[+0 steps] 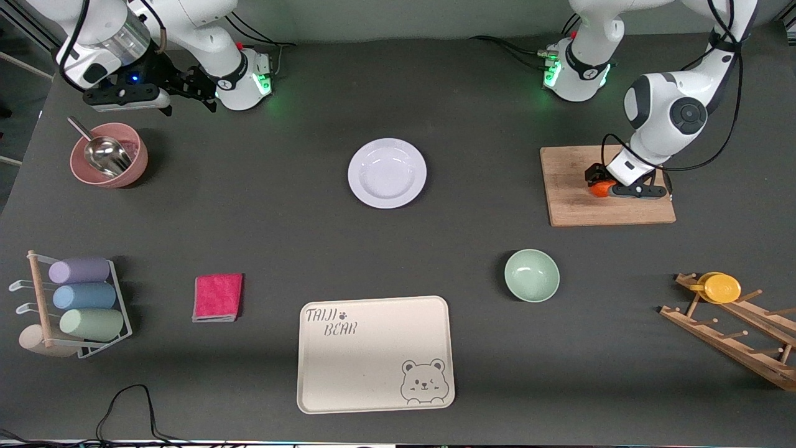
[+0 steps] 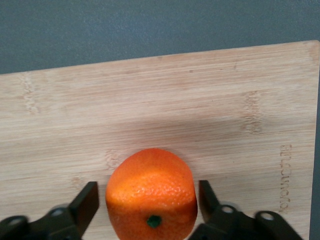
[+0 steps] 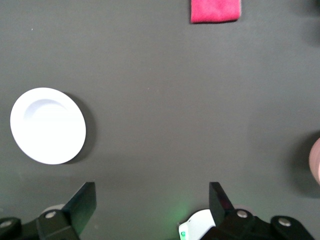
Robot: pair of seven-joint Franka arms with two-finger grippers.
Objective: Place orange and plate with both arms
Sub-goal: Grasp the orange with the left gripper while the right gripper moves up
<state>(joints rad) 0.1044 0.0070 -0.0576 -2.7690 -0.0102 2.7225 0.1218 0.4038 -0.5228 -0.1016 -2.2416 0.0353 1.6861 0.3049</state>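
Observation:
The orange lies on a wooden cutting board at the left arm's end of the table. My left gripper is down on the board, open, with a finger on each side of the orange and a small gap at both. In the left wrist view the orange sits between the fingers on the board. The white plate rests empty on the table's middle; it also shows in the right wrist view. My right gripper waits open and empty, up beside its base.
A pink bowl with a metal scoop sits under the right arm. A mint-green bowl, a cream bear tray and a pink cloth lie nearer the camera. A cup rack and a wooden rack with a yellow cup stand at the table's ends.

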